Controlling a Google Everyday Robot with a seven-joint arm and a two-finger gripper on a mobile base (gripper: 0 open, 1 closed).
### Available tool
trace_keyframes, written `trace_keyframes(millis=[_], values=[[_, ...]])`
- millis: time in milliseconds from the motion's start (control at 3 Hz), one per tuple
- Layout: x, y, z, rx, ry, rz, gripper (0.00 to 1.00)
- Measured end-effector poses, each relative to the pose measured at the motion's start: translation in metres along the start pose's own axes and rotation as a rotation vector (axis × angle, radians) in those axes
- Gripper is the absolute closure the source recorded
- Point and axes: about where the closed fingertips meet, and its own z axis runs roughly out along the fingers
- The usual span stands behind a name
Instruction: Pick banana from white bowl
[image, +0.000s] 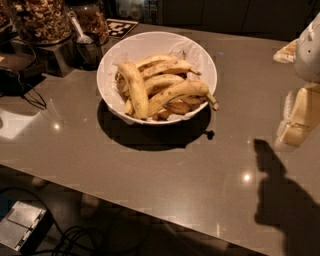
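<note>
Yellow and brown-speckled, the banana (177, 93) is lying across the other bananas (134, 87) in the white bowl (106, 85), stem reaching its right rim. My gripper (298, 117) is hanging well apart, far right; it is spread fully open.

My gripper (296, 122), cream-white, sits at the right edge over the grey-brown, glossy table (150, 172). Banana (180, 91): yellow, brown-speckled, with a dark stem tip. White bowl (106, 75): plain glossy white, with a clear crinkled lining. Metal cup (90, 50): dark.

One white bowl (107, 85), about seven bananas (175, 90), one gripper (299, 117) far right
</note>
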Motion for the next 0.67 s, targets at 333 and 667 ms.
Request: trace_keyframes(millis=[333,667], values=[[0.0000,0.0000,0.0000,0.000,0.000,0.000,0.00],[-0.0100,-0.0027,-0.0044,0.003,-0.014,-0.028,0.00]])
